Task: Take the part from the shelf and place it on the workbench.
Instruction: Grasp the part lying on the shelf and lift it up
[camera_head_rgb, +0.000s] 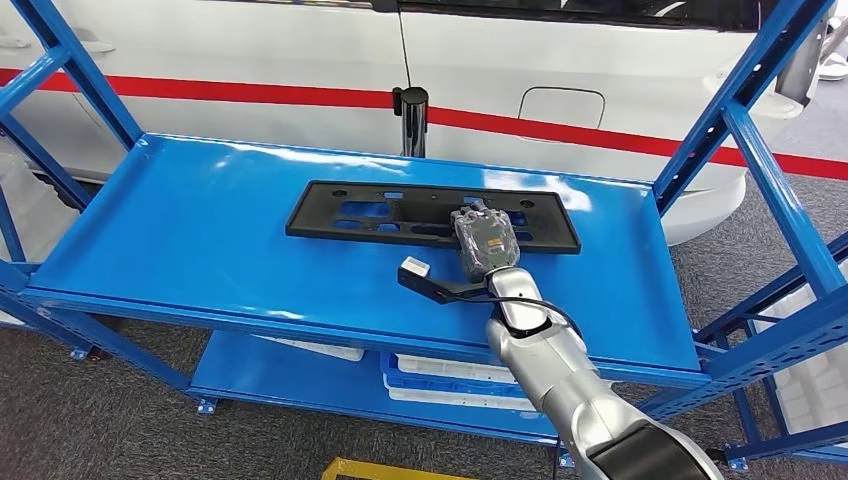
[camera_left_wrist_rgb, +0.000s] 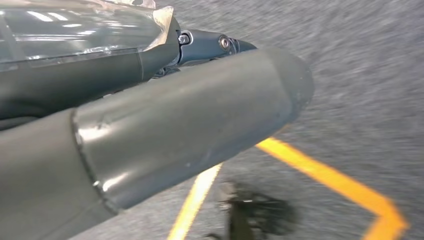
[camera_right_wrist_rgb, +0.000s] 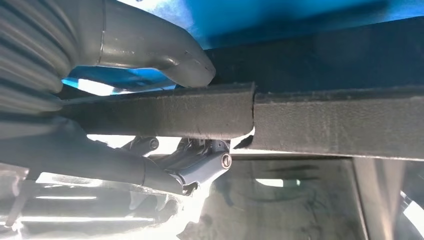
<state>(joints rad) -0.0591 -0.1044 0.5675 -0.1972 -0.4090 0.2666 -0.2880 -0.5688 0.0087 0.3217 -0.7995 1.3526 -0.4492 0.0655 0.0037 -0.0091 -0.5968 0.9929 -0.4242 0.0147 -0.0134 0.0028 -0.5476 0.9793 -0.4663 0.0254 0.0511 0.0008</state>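
1. Black plastic is what the part is made of: a long, flat frame with cut-outs, laid lengthwise on the upper blue shelf, toward its middle and right, so that its long near edge faces the robot and can be reached from the front.
2. The right hand is laid over the near edge of the part, right of its middle. In the right wrist view the thumb is seen on one face of the black rim and the darker fingers on the other, so the edge is taken to be clasped between them; how firm the hold is cannot be told.
3. An edge grip is judged to suit a thin flat piece that offers no handle and has its near edge raised off the shelf.
4. The left hand is seen hanging over grey floor with yellow lines; whether its fingers are spread or curled cannot be told.
5. A white car body with a red barrier belt in front of it stands behind the shelf.
6. No brand or legible writing can be made out anywhere.
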